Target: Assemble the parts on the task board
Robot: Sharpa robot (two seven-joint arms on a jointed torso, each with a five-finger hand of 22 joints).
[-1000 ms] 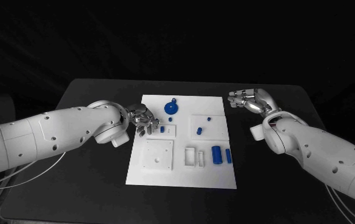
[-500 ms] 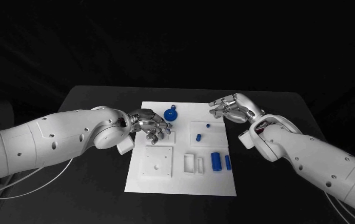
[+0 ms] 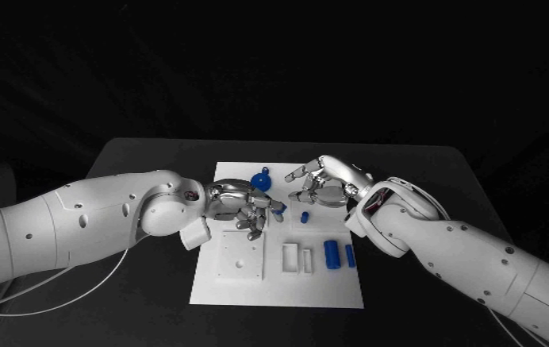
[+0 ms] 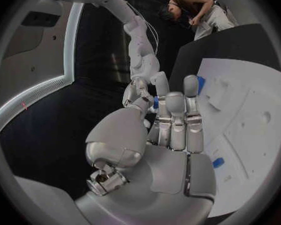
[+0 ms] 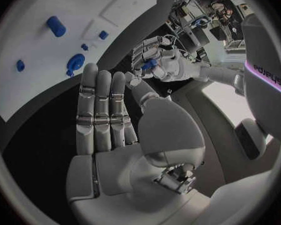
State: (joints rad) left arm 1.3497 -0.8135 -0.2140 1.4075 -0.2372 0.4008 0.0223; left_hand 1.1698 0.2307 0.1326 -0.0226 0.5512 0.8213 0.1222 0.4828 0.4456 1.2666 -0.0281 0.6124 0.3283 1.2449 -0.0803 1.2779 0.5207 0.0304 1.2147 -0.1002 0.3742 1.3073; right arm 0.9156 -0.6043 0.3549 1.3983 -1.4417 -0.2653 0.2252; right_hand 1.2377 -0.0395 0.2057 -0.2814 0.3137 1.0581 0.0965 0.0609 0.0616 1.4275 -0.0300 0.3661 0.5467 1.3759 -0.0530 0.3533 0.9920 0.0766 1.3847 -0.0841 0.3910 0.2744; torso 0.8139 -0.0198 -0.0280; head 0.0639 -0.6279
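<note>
- Hands at work over the task board: we see the left hand low above the white plate's near-left area, pinching a small blue part at its fingertips; the right wrist view shows the same pinch.
- Right hand hovers just beyond the left hand's fingertips with its fingers straight, thumb apart, holding nothing.
- Two narrow white slots stand side by side in the board, nearer the robot than both hands. A blue cylinder lies just beside them, outside them, with a slimmer blue piece on its far side.
- One square white plate sits on the board just below the left hand.
- One round blue part lies just beyond the left hand, on the side away from the robot.
- One short blue piece lies just under the right hand's palm side.
- We count five blue parts in the head view: one held, four lying on the board.
- Black table lies under everything.
</note>
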